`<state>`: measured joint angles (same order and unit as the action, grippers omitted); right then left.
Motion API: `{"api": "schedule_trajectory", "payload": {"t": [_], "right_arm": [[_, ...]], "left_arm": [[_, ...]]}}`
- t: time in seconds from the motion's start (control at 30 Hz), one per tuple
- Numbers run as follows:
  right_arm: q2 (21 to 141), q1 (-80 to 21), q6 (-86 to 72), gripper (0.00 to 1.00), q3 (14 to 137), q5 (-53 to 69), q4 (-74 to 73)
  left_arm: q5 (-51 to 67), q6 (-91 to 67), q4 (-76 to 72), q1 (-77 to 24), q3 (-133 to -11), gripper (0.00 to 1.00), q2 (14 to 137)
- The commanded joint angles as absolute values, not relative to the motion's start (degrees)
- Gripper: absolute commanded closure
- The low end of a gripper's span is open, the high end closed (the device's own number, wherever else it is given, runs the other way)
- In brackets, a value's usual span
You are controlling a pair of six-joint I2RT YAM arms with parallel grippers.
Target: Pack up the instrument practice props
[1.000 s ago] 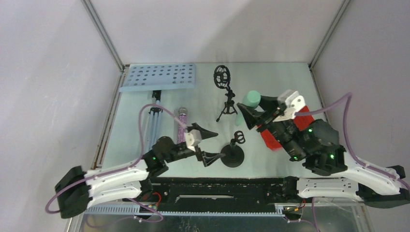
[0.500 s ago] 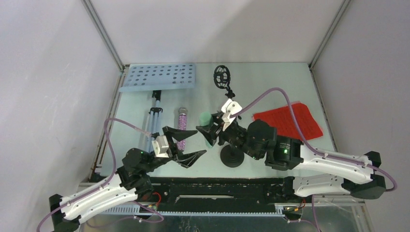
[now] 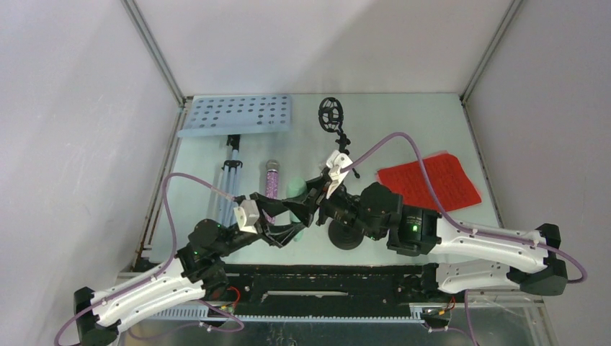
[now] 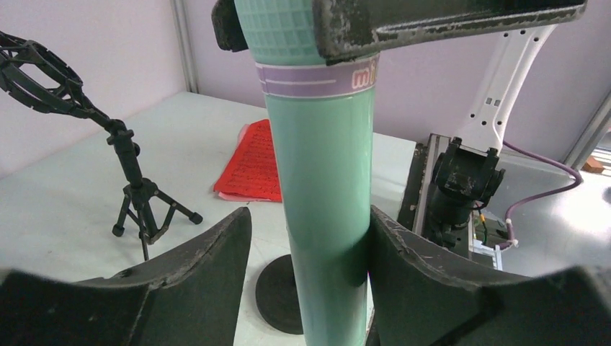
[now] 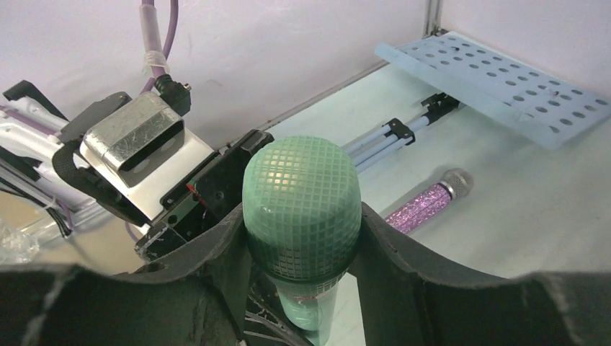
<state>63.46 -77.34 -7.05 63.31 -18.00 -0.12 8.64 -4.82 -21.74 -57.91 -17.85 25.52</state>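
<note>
The biggest pieces lay away from the action. The pale blue music desk (image 3: pixel 235 114) sat at the far left corner of the table (image 3: pixel 432 122), with the blue-grey tripod (image 3: pixel 229 176) beside it along the left edge. The red score sheets (image 3: pixel 430 179) lay toward the right edge.

The risk sat near the middle of the front edge, where we read a mid-air handover. The right gripper (image 5: pixel 302 245) was clamped on the mesh head of the mint microphone (image 4: pixel 328 144), which hung upright above the table. The left gripper (image 4: pixel 308 216) stood spread around its smooth body. One finger touched it and the other seemed slightly apart, though the wrist view was too close for us to be sure.

We judged that if the right gripper let go before the left squeezed, the microphone would drop. It could land on the round-based mic mount (image 3: pixel 346 234) close beneath, or roll into the glittery purple microphone (image 3: pixel 272 180) lying nearby. The glossy barrel could also slip through a light grip, and a skewed squeeze might twist it against the right gripper's hold. The tripod mic mount (image 3: pixel 333 126) by the far edge stood well apart.
</note>
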Motion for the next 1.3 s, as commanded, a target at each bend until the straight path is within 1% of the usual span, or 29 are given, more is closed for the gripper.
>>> {"api": "schedule_trajectory", "payload": {"t": [0.0,0.03,0.07,0.23,0.27,0.3,0.37,0.4,0.43,0.47,0.5,0.53,0.6,0.8,1.03,1.17,1.27], "right_arm": [[62.7,-78.0,-13.0,1.0,62.7,-17.5,4.8],[62.6,-77.9,-13.5,1.0,62.2,-17.5,5.2],[62.5,-77.9,-14.0,1.0,61.8,-17.6,5.7],[61.8,-77.8,-15.2,1.0,60.4,-20.1,5.8],[61.7,-77.8,-15.1,0.95,60.2,-20.9,5.6],[61.6,-77.8,-14.9,0.86,60.0,-21.7,5.2],[61.0,-77.8,-13.7,0.57,59.8,-23.7,3.8],[60.7,-77.8,-13.2,0.44,59.8,-25.3,2.9],[60.2,-77.8,-12.9,0.34,59.8,-26.7,2.0],[59.7,-77.8,-12.6,0.27,59.9,-28.3,0.9],[59.0,-77.8,-12.3,0.21,59.8,-30.0,0.3],[58.1,-77.8,-12.5,0.18,59.8,-31.9,-2.2],[57.0,-77.8,-12.7,0.17,59.3,-34.9,-4.3],[52.5,-77.8,-16.6,0.15,55.1,-37.8,-8.0],[46.9,-77.9,-23.1,0.15,54.2,-40.4,-15.6],[44.7,-77.9,-27.7,0.14,53.4,-42.4,-20.2],[43.8,-77.9,-30.5,0.15,53.3,-43.2,-23.6]], "left_arm": [[8.2,-6.1,-23.9,-58.0,-17.4,0.36,26.5],[8.4,-6.1,-23.9,-58.0,-17.5,0.38,26.7],[8.5,-6.1,-23.9,-58.0,-17.6,0.43,26.7],[8.3,-6.5,-23.0,-58.0,-17.9,0.86,27.0],[7.8,-6.7,-22.8,-58.0,-17.9,0.91,27.0],[6.7,-7.1,-22.4,-58.0,-17.9,0.93,27.0],[3.1,-8.9,-21.6,-58.0,-17.5,0.96,27.2],[0.8,-10.5,-20.6,-58.0,-17.6,0.99,27.7],[-2.1,-12.1,-19.3,-58.0,-17.8,1.0,28.3],[-4.5,-13.8,-17.9,-57.9,-18.1,1.0,29.4],[-6.9,-15.7,-16.4,-57.9,-18.4,1.0,30.6],[-8.8,-17.5,-14.9,-57.8,-18.6,1.0,31.8],[-14.1,-21.3,-11.9,-57.8,-19.0,1.0,34.4],[-20.3,-28.5,-8.7,-56.5,-18.8,1.0,42.1],[-21.4,-33.6,-3.3,-50.5,-24.9,1.0,54.6],[-19.0,-34.3,2.3,-46.6,-32.5,1.0,65.1],[-18.1,-34.1,4.9,-45.8,-37.9,1.0,71.9]]}}
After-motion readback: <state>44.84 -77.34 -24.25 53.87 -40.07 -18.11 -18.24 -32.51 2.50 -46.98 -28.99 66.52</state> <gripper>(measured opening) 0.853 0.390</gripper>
